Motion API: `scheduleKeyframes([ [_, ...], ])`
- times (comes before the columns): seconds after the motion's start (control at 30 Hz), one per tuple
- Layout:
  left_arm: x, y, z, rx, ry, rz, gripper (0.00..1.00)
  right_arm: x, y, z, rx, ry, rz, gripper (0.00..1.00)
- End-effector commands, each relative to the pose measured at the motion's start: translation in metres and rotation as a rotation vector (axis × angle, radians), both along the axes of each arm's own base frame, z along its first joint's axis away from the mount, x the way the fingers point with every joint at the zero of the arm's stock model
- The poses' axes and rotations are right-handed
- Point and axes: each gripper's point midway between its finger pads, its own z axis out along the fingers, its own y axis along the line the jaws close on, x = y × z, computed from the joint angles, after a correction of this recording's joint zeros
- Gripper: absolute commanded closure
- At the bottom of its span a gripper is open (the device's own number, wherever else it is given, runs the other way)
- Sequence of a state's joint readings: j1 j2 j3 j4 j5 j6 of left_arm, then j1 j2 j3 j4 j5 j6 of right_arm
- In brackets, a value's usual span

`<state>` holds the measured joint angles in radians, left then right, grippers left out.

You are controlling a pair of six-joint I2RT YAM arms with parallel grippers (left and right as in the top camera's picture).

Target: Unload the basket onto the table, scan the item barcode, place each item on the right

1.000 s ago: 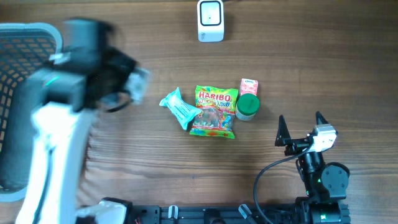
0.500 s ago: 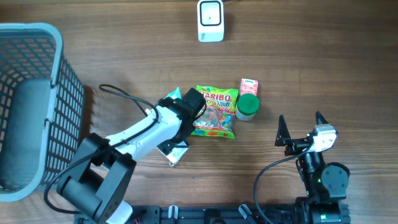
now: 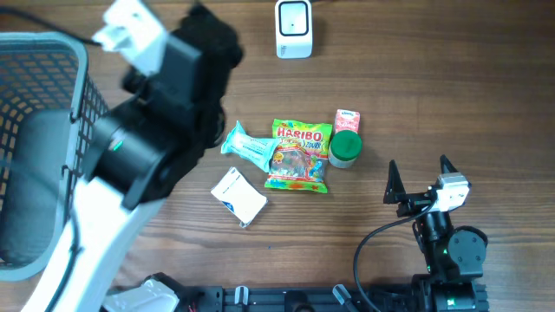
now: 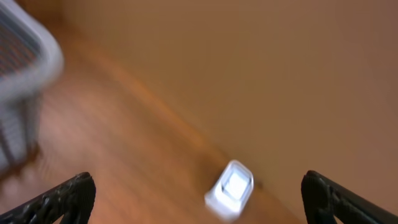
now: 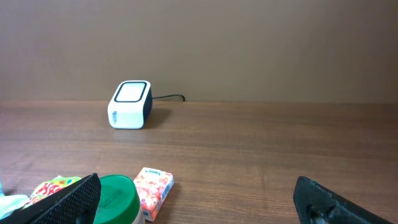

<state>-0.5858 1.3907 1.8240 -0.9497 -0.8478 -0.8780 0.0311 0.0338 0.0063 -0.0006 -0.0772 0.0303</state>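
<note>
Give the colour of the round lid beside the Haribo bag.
The lid is green, clearest in the overhead view.

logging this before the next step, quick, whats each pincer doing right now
Left pincer: open, holding nothing.
Right pincer: open, holding nothing.

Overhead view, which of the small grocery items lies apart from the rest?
The white flat packet; it lies alone, while the teal wrapper, green Haribo bag, pink carton and green-lidded tub huddle together.

A grey mesh basket (image 3: 35, 40) stands on the wooden table (image 3: 434, 95), left of a Haribo bag (image 3: 300, 156).
</note>
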Motion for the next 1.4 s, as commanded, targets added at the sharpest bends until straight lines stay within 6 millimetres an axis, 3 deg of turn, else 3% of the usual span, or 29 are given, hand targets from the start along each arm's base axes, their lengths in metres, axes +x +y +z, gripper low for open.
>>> scheduleKeyframes([
  [0.0, -0.055, 0.062, 0.098, 0.199, -0.213, 0.118, 0.00, 0.000, -0.002, 0.001, 0.014, -0.004, -0.010, 0.00],
  [0.03, -0.075, 0.075, 0.129, 0.216, -0.299, 0.123, 0.00, 0.000, -0.002, 0.001, 0.014, -0.004, -0.010, 0.00],
  [0.1, -0.104, 0.100, 0.160, 0.236, -0.389, 0.162, 0.00, 0.000, -0.002, 0.001, 0.014, -0.004, -0.010, 0.00],
  [0.2, -0.131, 0.137, 0.177, 0.267, -0.430, 0.280, 0.00, 0.000, -0.002, 0.001, 0.014, -0.003, -0.010, 0.00],
  [0.27, -0.137, 0.158, 0.179, 0.283, -0.430, 0.381, 0.00, 0.000, -0.002, 0.001, 0.015, -0.003, -0.010, 0.00],
  [0.33, -0.129, 0.177, 0.181, 0.312, -0.426, 0.482, 0.00, 0.000, -0.002, 0.001, 0.014, -0.004, -0.010, 0.00],
  [0.4, -0.101, 0.183, 0.178, 0.358, -0.403, 0.472, 0.00, 0.000, -0.002, 0.001, 0.015, -0.004, -0.010, 0.00],
  [0.47, -0.068, 0.187, 0.159, 0.416, -0.311, 0.428, 0.00, 0.000, -0.002, 0.001, 0.014, -0.004, -0.010, 0.00],
  [0.53, -0.035, 0.169, 0.137, 0.465, -0.234, 0.256, 0.00, 0.000, -0.002, 0.001, 0.014, -0.004, -0.010, 0.00],
  [0.57, -0.027, 0.144, 0.130, 0.476, -0.230, 0.092, 0.00, 0.000, -0.002, 0.001, 0.014, -0.004, -0.010, 0.00],
  [0.6, -0.036, 0.128, 0.129, 0.480, -0.237, 0.006, 0.00, 0.000, -0.002, 0.001, 0.014, -0.003, -0.010, 0.00],
  [0.67, -0.081, 0.124, 0.141, 0.470, -0.295, -0.009, 0.00, 0.000, -0.002, 0.001, 0.014, -0.004, -0.010, 0.00],
  [0.8, -0.246, 0.143, 0.174, 0.427, -0.594, 0.064, 0.00, 0.000, -0.002, 0.001, 0.015, -0.004, -0.010, 0.00],
  [0.9, -0.324, 0.147, 0.173, 0.416, -0.748, 0.062, 0.00, 0.000, -0.002, 0.001, 0.014, -0.004, -0.010, 0.00],
  [0.97, -0.372, 0.150, 0.161, 0.410, -0.833, 0.068, 0.00, 0.000, -0.002, 0.001, 0.015, -0.004, -0.010, 0.00],
  [1.03, -0.394, 0.147, 0.147, 0.414, -0.882, 0.044, 0.00, 0.000, -0.002, 0.001, 0.014, -0.004, -0.010, 0.00],
  [1.1, -0.401, 0.144, 0.129, 0.418, -0.900, 0.028, 0.00, 0.000, -0.002, 0.001, 0.015, -0.004, -0.010, 0.00],
  [1.17, -0.393, 0.143, 0.117, 0.419, -0.903, 0.032, 0.00, 0.000, -0.002, 0.001, 0.014, -0.004, -0.010, 0.00],
  [1.3, -0.339, 0.137, 0.092, 0.431, -0.842, 0.030, 0.00, 0.000, -0.001, 0.001, 0.020, -0.004, -0.009, 0.00],
  [1.37, -0.319, 0.136, 0.081, 0.445, -0.806, 0.051, 0.00, 0.000, -0.001, 0.001, 0.154, 0.012, -0.007, 0.00],
])
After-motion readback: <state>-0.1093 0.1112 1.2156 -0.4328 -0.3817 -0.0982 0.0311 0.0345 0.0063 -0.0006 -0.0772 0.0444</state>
